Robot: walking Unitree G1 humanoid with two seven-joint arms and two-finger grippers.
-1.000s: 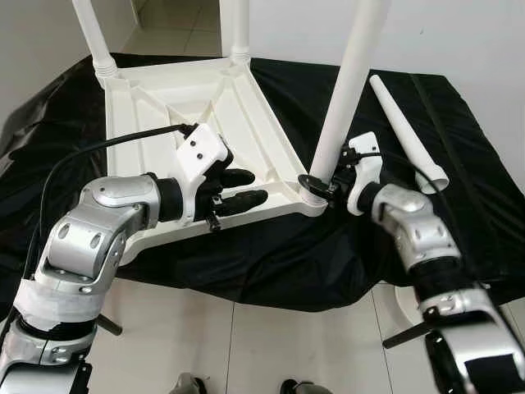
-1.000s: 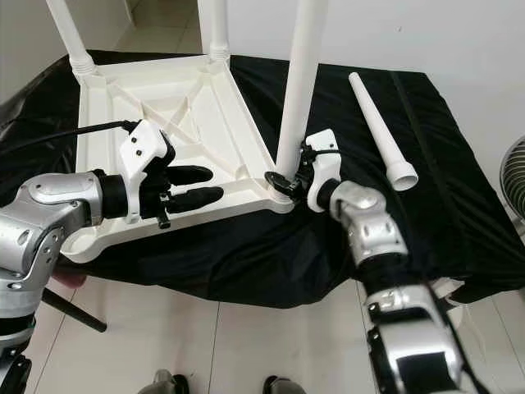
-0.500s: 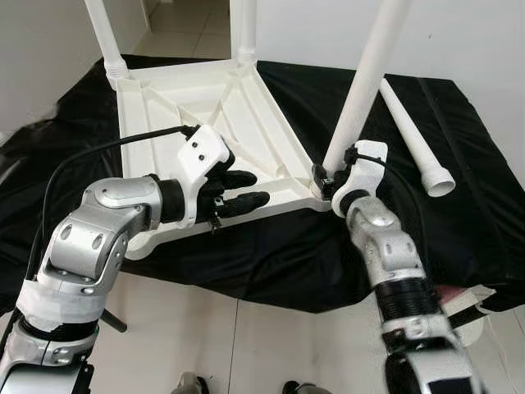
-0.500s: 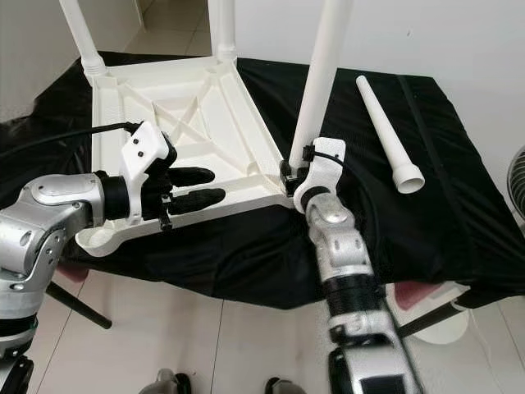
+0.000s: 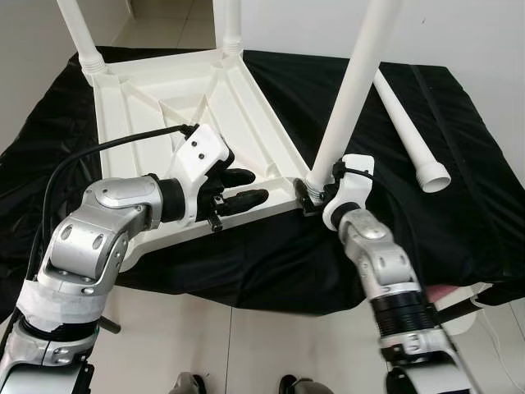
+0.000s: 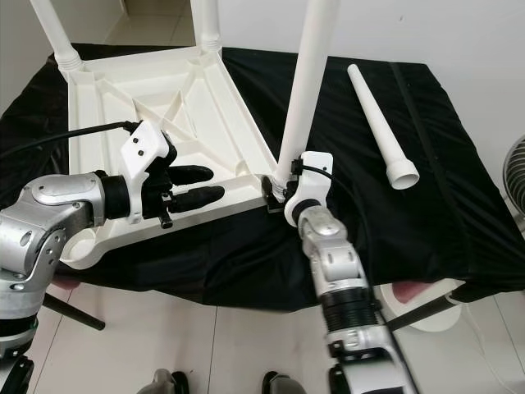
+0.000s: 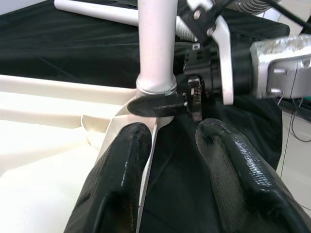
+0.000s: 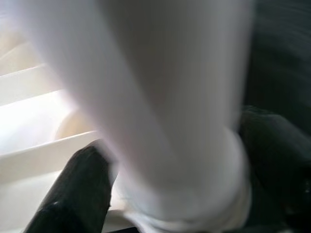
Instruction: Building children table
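The upturned tabletop (image 5: 189, 107) lies underside up on a black cloth (image 5: 459, 164), and everything here is placed from it; two white legs (image 5: 78, 33) stand in its far corners, a third leg (image 5: 349, 98) rises from its near right corner, and a fourth leg (image 5: 410, 131) lies loose on the cloth well to the right of the tabletop; the right gripper (image 5: 316, 195) is open around the base collar of the third leg, right at the corner socket, one black finger either side as the right wrist view shows; the left gripper (image 5: 239, 189) rests over the near edge of the tabletop with its two fingers (image 7: 116, 189) parted and holding nothing, the rim running between them

The likely trouble: the third leg leans away from upright, so if it is turned or pressed off-axis it could bind in the socket or seat crooked; smooth, glossy plastic may also slip in the fingers; with the left gripper not closed on the rim, the light tabletop could slide or spin on the slick cloth under the twisting load

The tabletop is rigid white moulded plastic, braced with diagonal ribs; the legs are long tapering round tubes with ringed collars at the wide end, the loose one showing a hollow mouth
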